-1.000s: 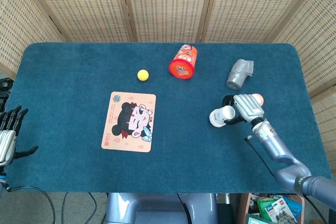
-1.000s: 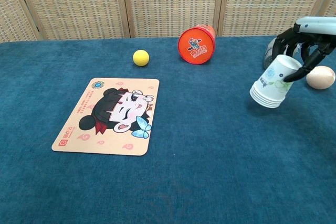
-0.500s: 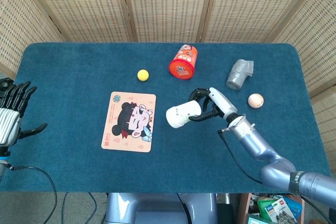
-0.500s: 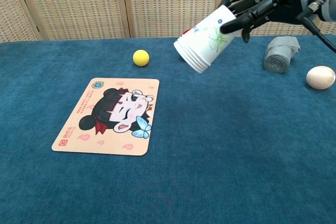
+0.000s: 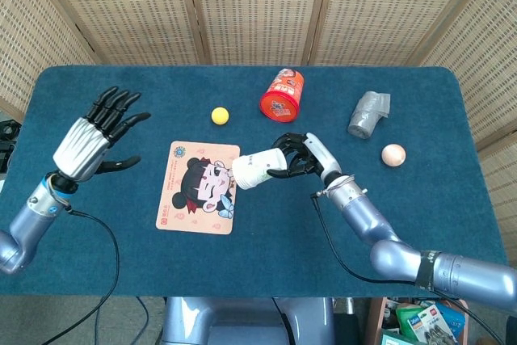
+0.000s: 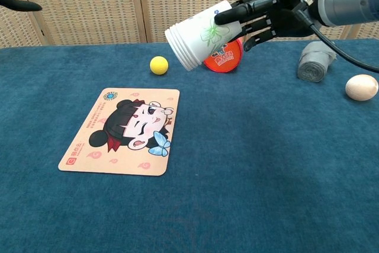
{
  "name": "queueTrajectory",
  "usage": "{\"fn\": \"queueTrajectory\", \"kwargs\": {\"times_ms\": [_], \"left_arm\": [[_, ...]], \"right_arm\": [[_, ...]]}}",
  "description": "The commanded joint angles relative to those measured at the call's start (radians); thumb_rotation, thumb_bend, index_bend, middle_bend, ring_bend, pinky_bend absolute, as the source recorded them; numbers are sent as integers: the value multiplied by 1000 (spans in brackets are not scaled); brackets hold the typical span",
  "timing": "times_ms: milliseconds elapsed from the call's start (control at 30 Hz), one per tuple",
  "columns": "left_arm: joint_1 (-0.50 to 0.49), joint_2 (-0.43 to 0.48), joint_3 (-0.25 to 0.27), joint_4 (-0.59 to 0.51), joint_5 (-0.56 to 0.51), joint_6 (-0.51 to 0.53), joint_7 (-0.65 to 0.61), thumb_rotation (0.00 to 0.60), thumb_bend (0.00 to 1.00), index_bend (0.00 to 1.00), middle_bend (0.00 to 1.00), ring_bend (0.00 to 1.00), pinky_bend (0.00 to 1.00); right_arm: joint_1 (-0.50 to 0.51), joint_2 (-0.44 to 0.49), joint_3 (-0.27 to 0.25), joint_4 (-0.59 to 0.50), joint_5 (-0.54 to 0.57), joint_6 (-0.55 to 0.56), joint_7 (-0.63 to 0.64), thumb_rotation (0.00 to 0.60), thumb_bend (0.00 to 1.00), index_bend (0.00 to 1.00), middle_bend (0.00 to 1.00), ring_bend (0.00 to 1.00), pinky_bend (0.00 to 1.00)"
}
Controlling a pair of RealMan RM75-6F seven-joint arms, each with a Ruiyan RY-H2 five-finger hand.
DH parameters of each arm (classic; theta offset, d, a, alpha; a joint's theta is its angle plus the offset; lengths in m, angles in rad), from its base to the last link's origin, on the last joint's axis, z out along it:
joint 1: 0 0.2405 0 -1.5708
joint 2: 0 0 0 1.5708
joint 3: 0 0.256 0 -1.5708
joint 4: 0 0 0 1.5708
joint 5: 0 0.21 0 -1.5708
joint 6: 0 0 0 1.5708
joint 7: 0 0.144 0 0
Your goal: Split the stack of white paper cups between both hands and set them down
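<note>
Right hand (image 6: 269,13) holds our stack of white paper cups (image 6: 198,35) sideways above the table, rims toward the left hand (image 5: 95,135), which moves in spread and empty. We judge the cups light and crushable; best pinched gently near the stiffer rims.

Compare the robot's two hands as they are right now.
The right hand grips the stack of white paper cups, tipped sideways above the table; the left hand holds nothing. The right hand's fingers curl around the stack; the left hand's are spread apart. Both are raised off the table.
</note>
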Motion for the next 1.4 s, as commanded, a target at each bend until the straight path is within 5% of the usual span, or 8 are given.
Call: {"fn": "queueTrajectory", "kwargs": {"times_ms": [33,433,833,1400], "left_arm": [[-23,-14,18,11,7,-22,15,600,63,176,0,0,0],[-126,-160,50,64,33,-30,85,600,72,265,0,0,0],[-201,-307,16,94,-20,-27,187,600,81,346,0,0,0],[-222,-337,36,87,-48,-17,202,600,173,349,2,0,0]], "right_arm": [[26,-5,9,9,47,-11,-12,600,405,533,580,451,632],[11,12,28,18,78,-80,18,600,405,533,580,451,633],[-6,15,46,10,65,-117,57,600,407,533,581,451,633],[-14,19,48,9,60,-131,77,600,411,539,583,451,632]]}}
